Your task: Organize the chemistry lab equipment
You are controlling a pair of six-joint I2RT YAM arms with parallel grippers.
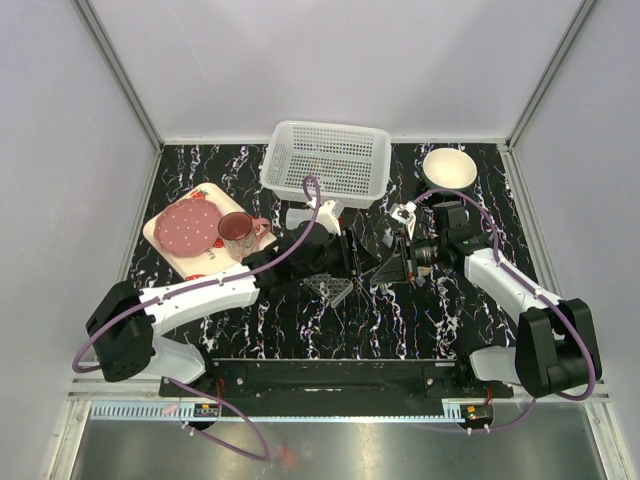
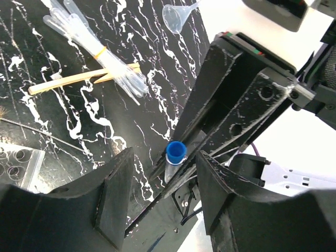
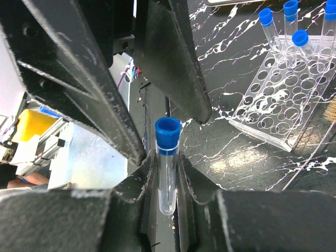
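Note:
My right gripper (image 3: 167,186) is shut on a clear blue-capped test tube (image 3: 167,157) and holds it above the table at mid-table (image 1: 385,268). My left gripper (image 2: 168,194) is open, its fingers (image 3: 173,63) spread on either side of the tube's cap (image 2: 175,152) without touching it. The clear tube rack (image 3: 283,100) holds several blue-capped tubes (image 3: 302,39) and lies just below the grippers (image 1: 335,288). A banded bundle of clear pipettes (image 2: 100,58), wooden sticks (image 2: 79,81) and a small clear funnel (image 2: 176,16) lie on the black table. The red-capped bottle is not in view.
A white mesh basket (image 1: 325,160) stands at the back centre, a white bowl (image 1: 449,167) at the back right. The strawberry-print tray (image 1: 160,238) with pink plate and mug (image 1: 238,230) is at the left. A thin wire brush (image 3: 310,157) lies by the rack.

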